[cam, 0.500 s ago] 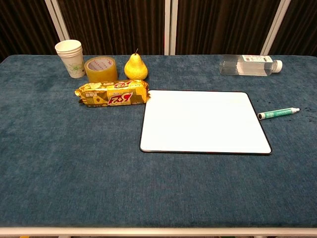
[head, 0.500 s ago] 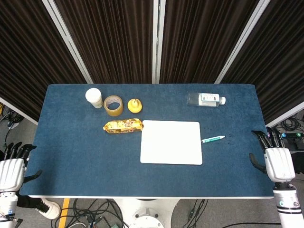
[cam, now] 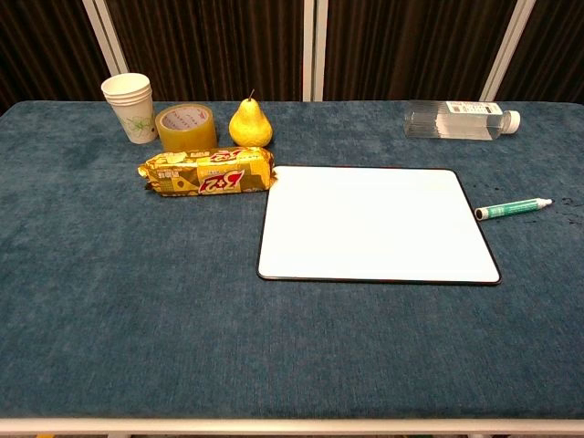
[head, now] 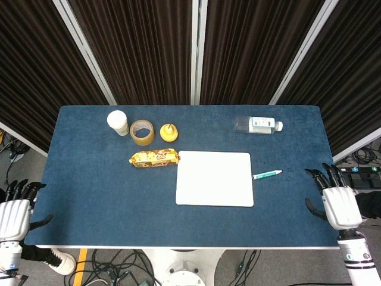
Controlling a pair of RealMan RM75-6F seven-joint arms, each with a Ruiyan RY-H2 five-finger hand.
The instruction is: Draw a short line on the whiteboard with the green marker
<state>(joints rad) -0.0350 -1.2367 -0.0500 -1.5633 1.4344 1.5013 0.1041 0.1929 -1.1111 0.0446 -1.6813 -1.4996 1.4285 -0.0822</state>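
The blank whiteboard (head: 215, 178) (cam: 378, 223) lies flat near the middle of the blue table. Just off its right edge lies the green marker (head: 266, 174) (cam: 513, 208), cap on, tip pointing right. My right hand (head: 337, 201) hovers at the table's right edge, fingers spread, holding nothing, well to the right of the marker. Beyond the table's near left corner sits my left hand (head: 15, 211), fingers apart and empty. Neither hand shows in the chest view.
At the back left stand stacked paper cups (head: 118, 122) (cam: 129, 107), a tape roll (head: 141, 131) (cam: 186, 127) and a yellow pear (head: 169, 131) (cam: 250, 122). A yellow snack packet (head: 154, 158) (cam: 208, 171) touches the whiteboard's upper left corner. A clear water bottle (head: 257, 124) (cam: 461, 119) lies at the back right.
My right hand has shifted slightly left, over the table's right edge. Everything else stays put.
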